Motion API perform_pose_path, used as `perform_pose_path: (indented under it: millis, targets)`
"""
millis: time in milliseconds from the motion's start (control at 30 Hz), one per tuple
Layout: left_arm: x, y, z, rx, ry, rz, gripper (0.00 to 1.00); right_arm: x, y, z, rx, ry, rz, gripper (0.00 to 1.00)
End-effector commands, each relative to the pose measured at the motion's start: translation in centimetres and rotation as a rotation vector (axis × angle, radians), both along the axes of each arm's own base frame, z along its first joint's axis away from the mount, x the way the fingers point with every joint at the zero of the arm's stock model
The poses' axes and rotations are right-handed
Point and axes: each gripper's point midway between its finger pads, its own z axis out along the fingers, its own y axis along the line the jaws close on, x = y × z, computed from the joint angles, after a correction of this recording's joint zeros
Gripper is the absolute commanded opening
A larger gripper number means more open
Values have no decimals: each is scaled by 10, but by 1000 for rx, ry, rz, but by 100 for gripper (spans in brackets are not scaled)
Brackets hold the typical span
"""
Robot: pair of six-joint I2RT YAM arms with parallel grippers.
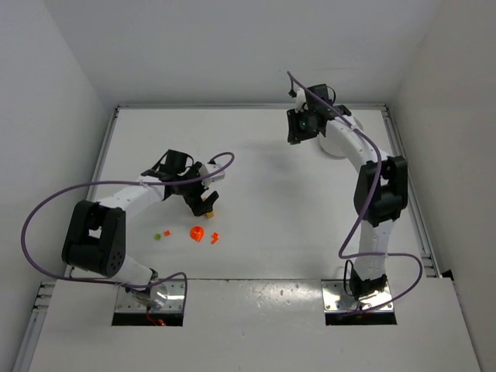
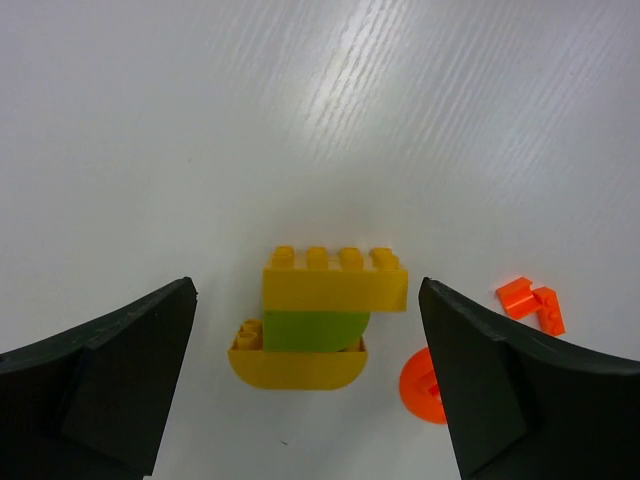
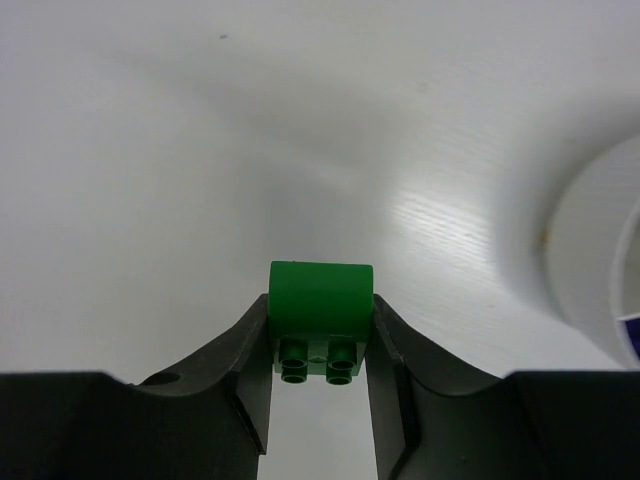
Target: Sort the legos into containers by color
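Two arms reach over the white desk. The left jaws stand spread wide, and a small stack of legos lies on the desk between the fingers, touching neither. In the wrist view the stack has a yellow four-stud brick uppermost, a light green piece below it and a rounded yellow piece lowest. Just right of the stack lie an orange round piece, partly hidden by the finger on that side, and a small orange brick. From above, a tiny green bit and a tiny orange-red bit lie nearer the left arm. The right jaws pinch a dark green brick by its sides, studs toward the camera, at the far side of the desk. The round white dish sits just beside it, with a sliver of dark blue inside at the frame edge. From above, the right arm hides part of the dish.
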Motion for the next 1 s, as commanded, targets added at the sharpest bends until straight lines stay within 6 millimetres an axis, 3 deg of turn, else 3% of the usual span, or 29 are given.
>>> perform_pose_path:
  millis: [0, 433, 467, 567, 967]
  targets:
    - [10, 7, -2, 2, -13, 60, 100, 33, -48, 34, -188, -188, -60, 0]
    - [5, 3, 9, -45, -23, 70, 100, 88, -103, 19, -282, -255, -117, 2]
    - [5, 2, 12, -47, -32, 70, 100, 90, -112, 10, -300, -236, -125, 2]
    - [2, 2, 9, -52, -21, 65, 100, 96, -126, 12, -337, -254, -175, 3]
    - [1, 0, 6, -57, -10, 60, 100, 107, -145, 18, -410, -302, -267, 4]
